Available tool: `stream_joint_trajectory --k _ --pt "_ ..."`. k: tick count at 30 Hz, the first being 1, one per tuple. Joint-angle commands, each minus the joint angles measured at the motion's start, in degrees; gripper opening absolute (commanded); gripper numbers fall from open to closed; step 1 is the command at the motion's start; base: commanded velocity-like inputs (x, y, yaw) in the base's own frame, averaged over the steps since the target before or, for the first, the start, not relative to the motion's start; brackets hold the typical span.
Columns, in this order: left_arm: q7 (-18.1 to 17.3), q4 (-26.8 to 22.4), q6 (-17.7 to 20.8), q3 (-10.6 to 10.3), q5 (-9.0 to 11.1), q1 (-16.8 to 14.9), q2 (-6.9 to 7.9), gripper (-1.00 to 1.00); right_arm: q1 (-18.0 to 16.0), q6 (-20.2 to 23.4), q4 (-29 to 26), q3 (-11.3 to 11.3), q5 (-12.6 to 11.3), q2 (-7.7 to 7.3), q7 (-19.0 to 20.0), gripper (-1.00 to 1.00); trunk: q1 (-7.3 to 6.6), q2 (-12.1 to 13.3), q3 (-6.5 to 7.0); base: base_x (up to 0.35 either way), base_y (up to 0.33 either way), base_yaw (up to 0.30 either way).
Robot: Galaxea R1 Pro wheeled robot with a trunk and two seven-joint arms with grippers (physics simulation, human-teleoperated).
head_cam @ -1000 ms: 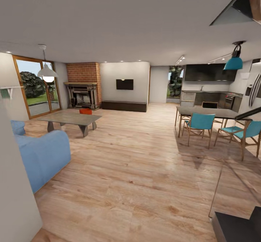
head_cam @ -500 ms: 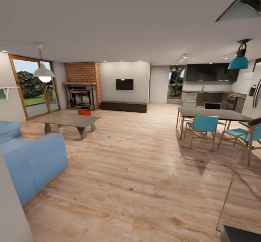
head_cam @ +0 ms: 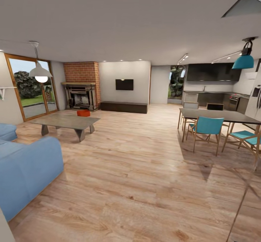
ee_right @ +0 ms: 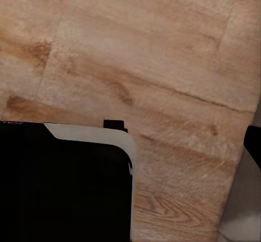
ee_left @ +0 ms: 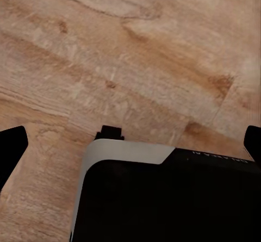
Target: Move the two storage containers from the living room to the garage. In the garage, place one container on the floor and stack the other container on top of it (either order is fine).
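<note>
Head view: the robot stands in the living room on the light wood-plank floor (head_cam: 137,169), facing the red brick fireplace (head_cam: 81,86) at the far wall. One red-orange storage container (head_cam: 83,113) sits at the far edge of the low grey table (head_cam: 65,121), on the fireplace side; whether it rests on the tabletop or on the floor just behind it cannot be told at this range. The second container is not identifiable here. A blue sofa (head_cam: 25,169) stands near the robot; a dining table (head_cam: 221,116) with teal chairs (head_cam: 206,128) stands across the room from it.

Left wrist view: the camera looks down at plank flooring and the robot's dark base (ee_left: 163,198). The left gripper's fingertips (ee_left: 11,144) sit at opposite margins, spread wide, with nothing between them.

Right wrist view: plank flooring and the dark base again. One dark fingertip (ee_right: 254,144) of the right gripper is at the margin; the spread cannot be judged.

Assessment: no container is picked up or carried. The whole task appears outstanding: approach, pick-up, transport to the garage, stacking.
</note>
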Motion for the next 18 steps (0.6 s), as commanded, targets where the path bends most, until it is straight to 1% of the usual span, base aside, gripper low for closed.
stream_joint_trajectory --k 1,18 --pt "0.00 0.05 -0.15 -0.49 0.51 -0.06 0.00 1.00 -0.09 -0.26 0.17 0.45 0.00 0.01 -0.28 1.00 0.04 -0.06 -0.09 0.323 0.000 0.000" --pt "0.00 0.05 -0.15 -0.49 0.51 -0.04 -0.17 1.00 -0.09 -0.26 0.17 0.44 -0.01 0.01 -0.27 1.00 0.04 -0.06 -0.09 0.323 0.000 0.000"
